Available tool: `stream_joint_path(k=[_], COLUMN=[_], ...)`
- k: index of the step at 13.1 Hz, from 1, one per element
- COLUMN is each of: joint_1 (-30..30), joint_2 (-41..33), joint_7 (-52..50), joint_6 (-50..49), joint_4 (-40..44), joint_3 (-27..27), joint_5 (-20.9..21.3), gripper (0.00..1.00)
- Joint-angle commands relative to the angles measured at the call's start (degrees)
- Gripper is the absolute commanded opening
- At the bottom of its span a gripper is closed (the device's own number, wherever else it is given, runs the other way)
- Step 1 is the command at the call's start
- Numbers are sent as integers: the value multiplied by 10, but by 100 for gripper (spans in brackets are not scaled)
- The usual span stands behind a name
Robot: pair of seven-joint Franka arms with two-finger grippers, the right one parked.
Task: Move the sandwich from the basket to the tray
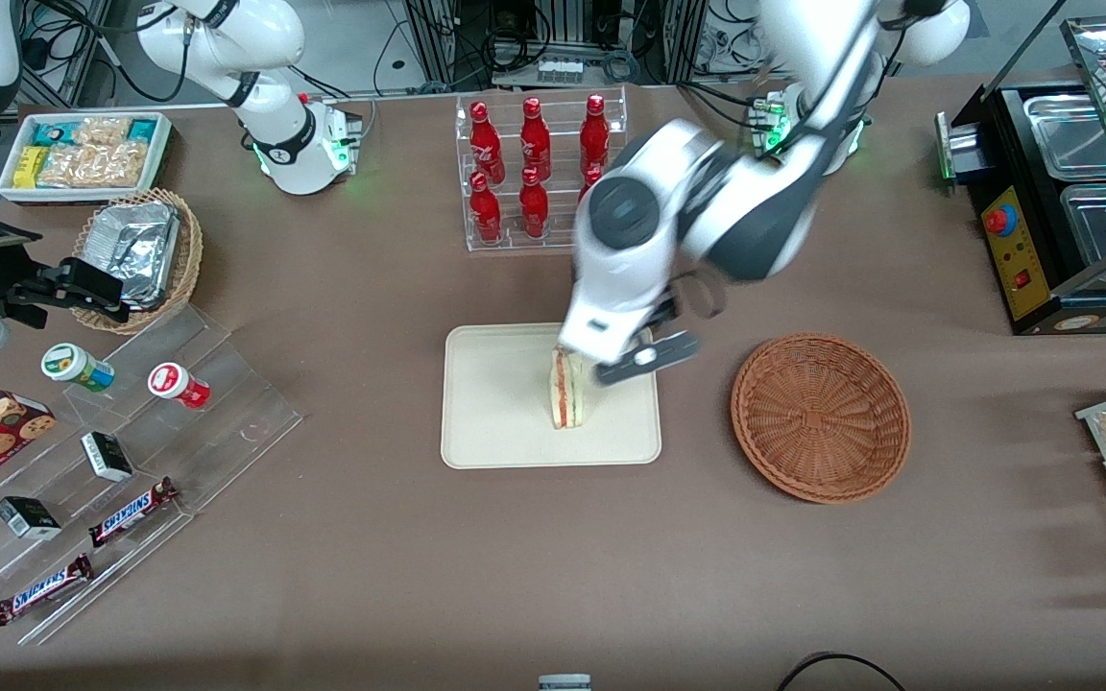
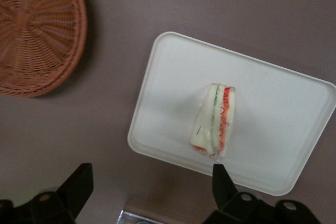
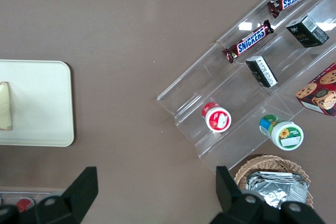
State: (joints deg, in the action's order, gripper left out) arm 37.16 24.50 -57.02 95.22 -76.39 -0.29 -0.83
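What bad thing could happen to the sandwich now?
The sandwich stands on its narrow edge on the tray, so it might tip over. The open claw hangs well above it and off to the side, and both fingers are clear of it, so pulling away shouldn't nudge it.

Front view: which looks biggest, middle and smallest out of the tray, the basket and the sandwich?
1. Tray, biggest.
2. Basket, a little smaller, though close.
3. Sandwich, smallest; it sits on the tray.
The gripper hovers open well above the sandwich.
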Motion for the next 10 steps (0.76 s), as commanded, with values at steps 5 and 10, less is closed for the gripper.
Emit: stream_joint_path(k=[5, 10], joint_1=[-135, -246], joint_2=[-144, -231], joint_7=[162, 355], joint_6=[-168, -189], joint_4=[-41, -111], joint_3=[-3, -2], joint_5=[-10, -6], gripper=[100, 100])
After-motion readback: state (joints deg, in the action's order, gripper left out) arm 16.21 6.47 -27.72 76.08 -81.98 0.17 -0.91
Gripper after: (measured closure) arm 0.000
